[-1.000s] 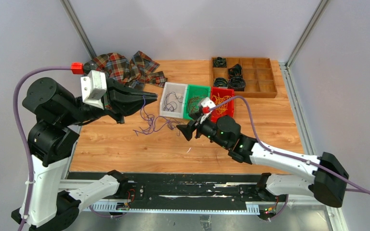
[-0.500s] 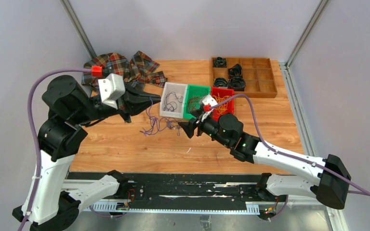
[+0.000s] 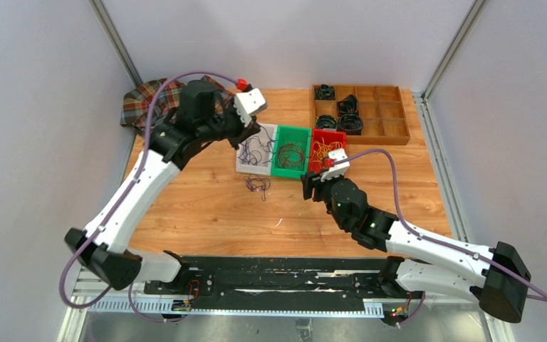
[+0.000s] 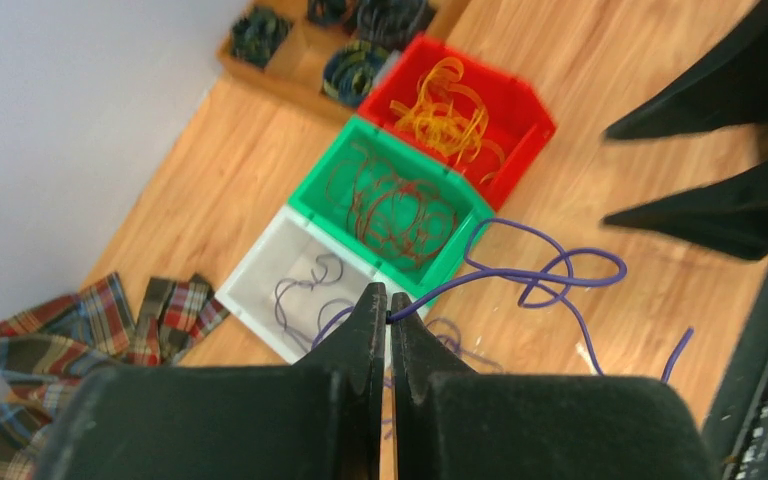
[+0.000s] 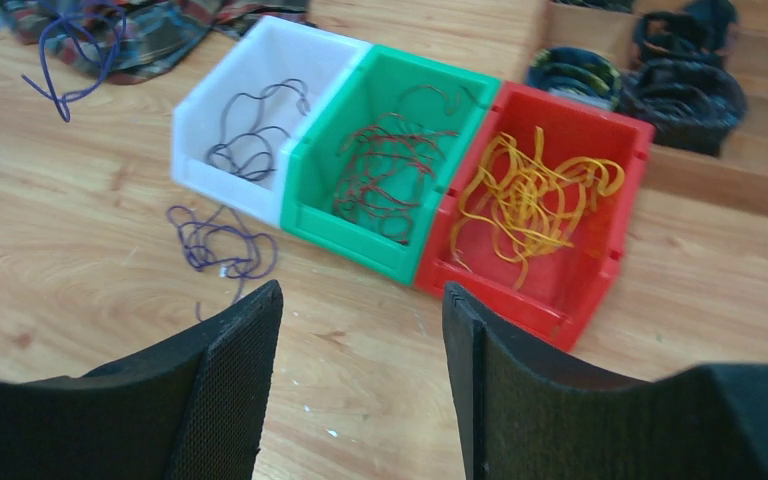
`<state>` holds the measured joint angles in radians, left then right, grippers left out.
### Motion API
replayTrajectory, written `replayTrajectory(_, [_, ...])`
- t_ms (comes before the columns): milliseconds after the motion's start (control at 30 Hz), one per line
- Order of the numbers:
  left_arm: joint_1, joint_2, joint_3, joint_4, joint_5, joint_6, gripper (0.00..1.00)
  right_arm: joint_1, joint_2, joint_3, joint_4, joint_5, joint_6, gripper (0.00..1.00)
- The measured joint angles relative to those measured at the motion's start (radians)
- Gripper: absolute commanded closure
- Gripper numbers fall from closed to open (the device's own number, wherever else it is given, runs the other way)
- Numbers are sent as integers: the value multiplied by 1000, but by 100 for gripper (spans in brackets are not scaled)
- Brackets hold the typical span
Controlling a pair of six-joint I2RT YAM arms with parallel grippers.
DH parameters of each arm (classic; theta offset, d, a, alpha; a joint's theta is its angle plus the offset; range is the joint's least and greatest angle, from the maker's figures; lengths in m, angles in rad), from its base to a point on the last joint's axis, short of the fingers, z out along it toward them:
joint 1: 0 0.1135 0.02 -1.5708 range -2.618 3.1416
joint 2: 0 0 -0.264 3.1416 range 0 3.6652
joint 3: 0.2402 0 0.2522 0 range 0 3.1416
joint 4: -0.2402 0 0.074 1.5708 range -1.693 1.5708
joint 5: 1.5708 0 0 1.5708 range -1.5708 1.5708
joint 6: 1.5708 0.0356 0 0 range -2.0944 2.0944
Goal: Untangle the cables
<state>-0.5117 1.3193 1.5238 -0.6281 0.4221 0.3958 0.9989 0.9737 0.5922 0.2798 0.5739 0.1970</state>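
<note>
Thin purple cable: pinched between the closed fingers of the left gripper and held up near the white plastic bin. A loose purple tangle lies on the wooden table just in front of that bin. On the right gripper, the fingers stand apart and hold nothing.

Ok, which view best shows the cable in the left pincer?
Left wrist: the purple cable sits pinched between the shut left pincer tips, looping out. Top external shows only faint strands below the pincer over the white bin. Right wrist catches a purple loop at top left, no grip.
</note>
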Motion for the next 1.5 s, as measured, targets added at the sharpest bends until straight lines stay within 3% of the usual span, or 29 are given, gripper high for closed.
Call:
replayTrajectory(267, [33, 260, 56, 22, -83, 124, 99, -36, -92, -58, -44, 93, 51, 41])
replayTrajectory(533, [125, 460, 90, 121, -84, 129, 99, -51, -122, -67, -77, 108, 69, 42])
replayTrajectory(933, [143, 556, 15, 274, -129, 83, 99, -89, -116, -68, -104, 100, 73, 43])
replayTrajectory(1167, [144, 597, -1, 312, -275, 51, 99, -92, -116, -68, -129, 97, 82, 44])
replayTrajectory(1333, [157, 602, -36, 336, -299, -10, 99, -92, -118, -68, -143, 89, 96, 44])
replayTrajectory(1500, [169, 602, -71, 340, -282, -34, 88, -92, -119, -68, -153, 82, 100, 44])
